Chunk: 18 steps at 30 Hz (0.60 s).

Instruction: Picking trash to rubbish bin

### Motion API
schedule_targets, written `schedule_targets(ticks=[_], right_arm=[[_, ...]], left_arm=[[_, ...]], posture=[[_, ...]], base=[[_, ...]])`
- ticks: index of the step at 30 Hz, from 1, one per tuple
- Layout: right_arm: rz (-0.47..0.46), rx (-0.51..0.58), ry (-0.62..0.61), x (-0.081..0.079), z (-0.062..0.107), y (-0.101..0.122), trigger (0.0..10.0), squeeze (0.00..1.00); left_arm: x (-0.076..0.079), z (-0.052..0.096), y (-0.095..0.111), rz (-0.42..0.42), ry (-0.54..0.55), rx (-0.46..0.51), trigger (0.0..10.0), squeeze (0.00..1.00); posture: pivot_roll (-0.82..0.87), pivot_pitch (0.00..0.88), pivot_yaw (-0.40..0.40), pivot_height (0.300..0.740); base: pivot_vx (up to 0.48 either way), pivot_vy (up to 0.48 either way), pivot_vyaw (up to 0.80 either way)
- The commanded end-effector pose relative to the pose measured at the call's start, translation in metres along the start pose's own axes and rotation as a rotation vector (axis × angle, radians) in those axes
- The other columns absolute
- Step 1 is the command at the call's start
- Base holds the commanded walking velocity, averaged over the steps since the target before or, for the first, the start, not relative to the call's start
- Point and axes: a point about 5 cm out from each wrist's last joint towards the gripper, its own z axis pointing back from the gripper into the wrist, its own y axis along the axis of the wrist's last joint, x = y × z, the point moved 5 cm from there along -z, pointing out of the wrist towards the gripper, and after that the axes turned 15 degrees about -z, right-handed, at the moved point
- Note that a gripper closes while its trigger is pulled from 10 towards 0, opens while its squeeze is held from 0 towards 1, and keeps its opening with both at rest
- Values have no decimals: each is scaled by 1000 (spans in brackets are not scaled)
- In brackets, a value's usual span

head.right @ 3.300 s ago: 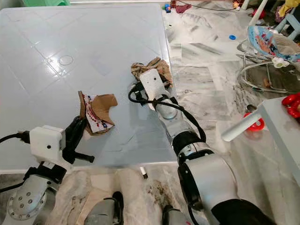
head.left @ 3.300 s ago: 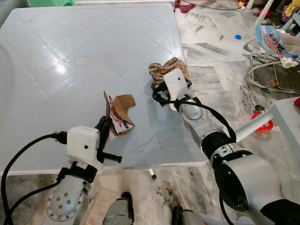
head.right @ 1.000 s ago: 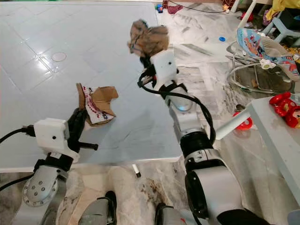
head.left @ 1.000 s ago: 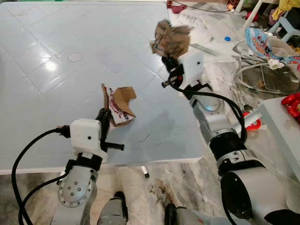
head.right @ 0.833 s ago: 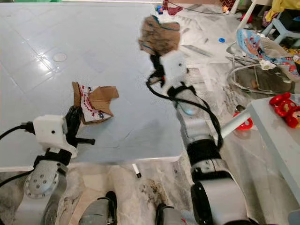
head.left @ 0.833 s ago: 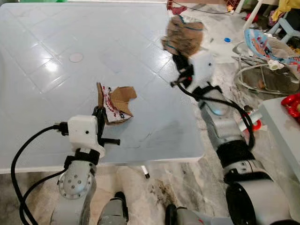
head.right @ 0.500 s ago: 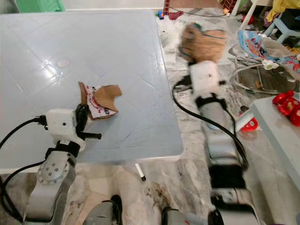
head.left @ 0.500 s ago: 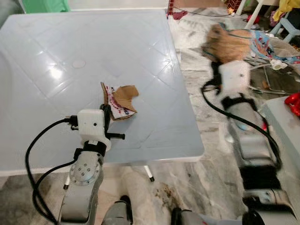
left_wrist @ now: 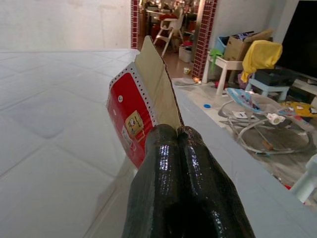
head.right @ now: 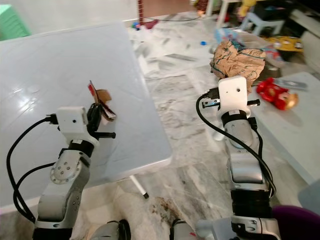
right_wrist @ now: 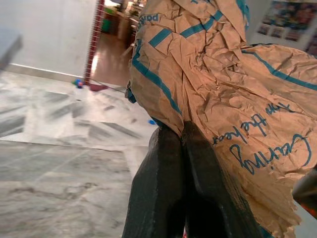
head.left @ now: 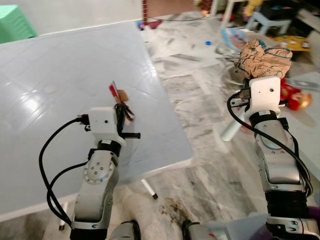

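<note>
A torn piece of red-and-white cardboard (left_wrist: 141, 96) stands upright in my left gripper (left_wrist: 171, 135), which is shut on its lower edge just above the white table (head.left: 45, 75), near the table's right edge. The same cardboard (head.left: 117, 93) shows over the left wrist housing in the head views. My right gripper (right_wrist: 181, 136) is shut on a crumpled brown paper bag (right_wrist: 223, 84) with blue print. It holds the paper bag (head.left: 262, 55) high, out over the marble floor to the right of the table.
A low white table (head.right: 295, 125) with a red toy (head.right: 274, 92) stands on the right. A baby bouncer (head.left: 230, 37) and scattered toys lie on the floor behind. A green stool (head.left: 15, 22) is at the far left. A purple object (head.right: 295, 220) sits by my right side.
The head camera has turned right. My right arm lifted the paper bag off the table and swung it out past the table's edge. My left gripper kept hold of the cardboard.
</note>
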Motion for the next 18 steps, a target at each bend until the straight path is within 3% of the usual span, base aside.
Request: schedule_targets(ticks=[1,8,13,18], right_arm=[[1,18,-16,1,-2,9,0,0],[-16,-10,-42,6,-1,5,0,0],[-40,-24,-34,3,-1,2,0,0],[-55,-31,-26,0,-1,0,0,0]], left_arm=[[-1,-1,-13,11,2,-54,10000,0],[-2,-2,-15,57,21,-73,10000,0],[-6,-5,-12,24,25,-67,10000,0],[-7,-4,-13,43,28,-76,10000,0]], posture=[[-55,116,8,740],[-55,115,13,740],[-46,112,13,740],[-38,111,12,740]], base=[[0,0,-800],[0,0,-771],[0,0,0],[0,0,0]])
